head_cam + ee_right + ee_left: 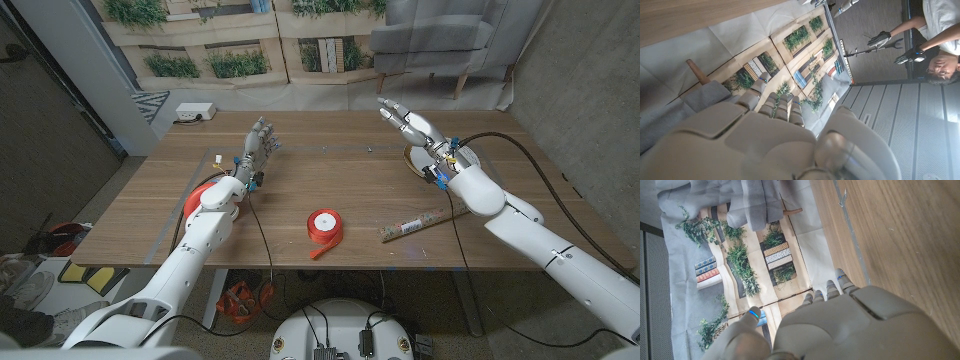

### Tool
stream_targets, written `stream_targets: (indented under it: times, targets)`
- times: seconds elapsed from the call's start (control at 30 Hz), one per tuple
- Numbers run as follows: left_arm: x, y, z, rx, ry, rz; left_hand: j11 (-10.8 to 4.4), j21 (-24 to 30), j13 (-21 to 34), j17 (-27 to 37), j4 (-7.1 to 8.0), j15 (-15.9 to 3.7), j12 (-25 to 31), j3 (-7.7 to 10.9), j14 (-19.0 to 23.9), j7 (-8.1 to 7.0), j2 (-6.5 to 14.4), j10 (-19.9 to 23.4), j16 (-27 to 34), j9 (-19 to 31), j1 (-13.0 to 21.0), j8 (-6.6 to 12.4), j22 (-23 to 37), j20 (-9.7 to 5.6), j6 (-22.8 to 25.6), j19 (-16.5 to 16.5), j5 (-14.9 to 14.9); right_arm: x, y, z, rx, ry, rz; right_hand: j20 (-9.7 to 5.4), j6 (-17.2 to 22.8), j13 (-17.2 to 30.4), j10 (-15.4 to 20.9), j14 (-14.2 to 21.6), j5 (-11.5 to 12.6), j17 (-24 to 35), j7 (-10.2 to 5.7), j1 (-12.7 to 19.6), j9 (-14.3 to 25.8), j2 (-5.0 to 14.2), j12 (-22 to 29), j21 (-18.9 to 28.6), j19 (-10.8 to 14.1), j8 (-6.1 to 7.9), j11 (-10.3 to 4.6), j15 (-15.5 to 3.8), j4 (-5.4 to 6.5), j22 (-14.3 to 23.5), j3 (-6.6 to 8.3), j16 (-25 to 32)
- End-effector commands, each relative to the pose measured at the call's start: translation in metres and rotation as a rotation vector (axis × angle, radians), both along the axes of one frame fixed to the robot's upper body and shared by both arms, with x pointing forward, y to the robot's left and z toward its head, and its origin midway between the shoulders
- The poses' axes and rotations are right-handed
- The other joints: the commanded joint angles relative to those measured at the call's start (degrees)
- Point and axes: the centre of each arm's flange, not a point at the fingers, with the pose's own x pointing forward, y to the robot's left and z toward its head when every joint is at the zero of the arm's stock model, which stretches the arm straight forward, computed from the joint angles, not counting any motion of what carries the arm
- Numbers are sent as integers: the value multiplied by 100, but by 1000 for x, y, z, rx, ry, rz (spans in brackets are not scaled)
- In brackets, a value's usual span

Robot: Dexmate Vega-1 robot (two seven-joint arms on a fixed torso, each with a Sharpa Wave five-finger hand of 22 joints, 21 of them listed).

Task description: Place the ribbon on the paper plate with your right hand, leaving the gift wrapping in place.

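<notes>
Ribbon (red) beside gift wrapping

My left arm comes in from the lower left corner and reaches forward. My left hand stands at the end of it, fingers straight, close together and pointing away from me; it holds nothing. My right arm comes from the lower right corner and bends at the elbow. My right hand is lifted, fingers stretched and slightly apart, also holding nothing.
</notes>
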Motion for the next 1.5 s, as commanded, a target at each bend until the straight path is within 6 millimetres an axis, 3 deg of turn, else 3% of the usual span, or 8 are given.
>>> stream_targets:
  times: [0.03,1.5]
  targets:
    - [-1,-2,-1,-2,-2,-5,34,-2,27,27,-7,23,17,-39,-1366,6,618,-1351,42,24,25,8,18,38,-785,-1304,54,-16,12,3,-58,-49,7,-4,64,19,31,34,-24,10,-10,39,26,-10,-17,3,54,31,-12,-18,-12,31,-2,-20]
    - [-12,2,-7,-10,-6,1,21,-33,28,27,-5,23,12,-63,-1360,16,634,-1348,38,25,29,8,19,45,-760,-1290,78,-49,55,-3,-296,-166,-40,-20,92,21,34,34,-73,14,-19,81,31,-1,-39,-17,63,14,-13,-28,-56,30,42,-35]
